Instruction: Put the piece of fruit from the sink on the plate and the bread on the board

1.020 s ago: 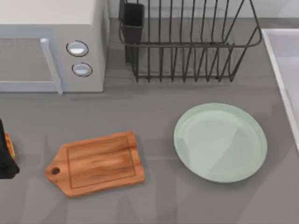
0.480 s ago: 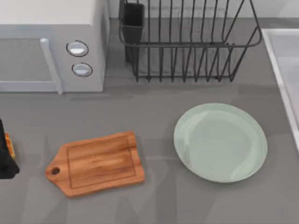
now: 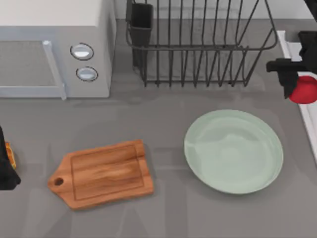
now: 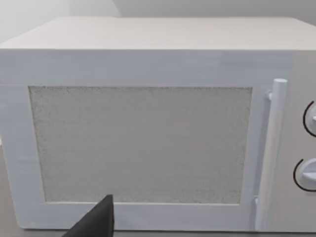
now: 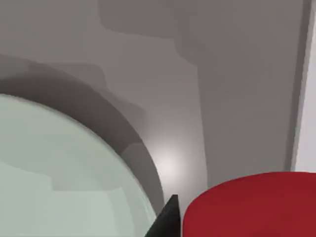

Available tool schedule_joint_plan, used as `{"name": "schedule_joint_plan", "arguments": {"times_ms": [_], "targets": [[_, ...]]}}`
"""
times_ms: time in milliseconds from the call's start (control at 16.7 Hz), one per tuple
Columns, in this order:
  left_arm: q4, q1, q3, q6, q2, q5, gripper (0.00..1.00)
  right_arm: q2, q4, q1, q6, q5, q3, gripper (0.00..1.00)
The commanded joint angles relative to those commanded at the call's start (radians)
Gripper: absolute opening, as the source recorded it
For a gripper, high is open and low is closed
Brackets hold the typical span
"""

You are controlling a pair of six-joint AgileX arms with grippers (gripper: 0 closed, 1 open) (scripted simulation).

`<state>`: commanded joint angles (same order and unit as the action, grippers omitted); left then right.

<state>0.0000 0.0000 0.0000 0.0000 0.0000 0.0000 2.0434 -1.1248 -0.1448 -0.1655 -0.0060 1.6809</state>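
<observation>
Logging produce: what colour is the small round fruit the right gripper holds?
Plain bright red fruit, clearest in the top view.

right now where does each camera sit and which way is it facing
Top view: above the table, looking down on board, plate and right gripper carrying the fruit over the sink rim; left gripper at left edge with the bread.
Left wrist: faces the microwave; one dark finger tip shows.
Right wrist: looks down at plate rim and fruit, both shared with the top view.

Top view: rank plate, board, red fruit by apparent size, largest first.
1. plate and board: close in apparent area, so no firm order.
2. piece of fruit: clearly smallest, held in the right gripper, partly covered and raised toward the camera.
</observation>
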Motion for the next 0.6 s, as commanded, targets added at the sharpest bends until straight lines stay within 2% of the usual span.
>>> {"name": "schedule_joint_plan", "arguments": {"times_ms": [360,600], "targets": [[0.0,0.0,0.0,0.0,0.0,0.0,1.0,-0.027,-0.119,-0.263,-0.259,0.005,0.031,0.0],[0.0,0.0,0.0,0.0,0.0,0.0,1.0,-0.039,-0.161,-0.35,-0.346,0.007,0.039,0.0]]}}
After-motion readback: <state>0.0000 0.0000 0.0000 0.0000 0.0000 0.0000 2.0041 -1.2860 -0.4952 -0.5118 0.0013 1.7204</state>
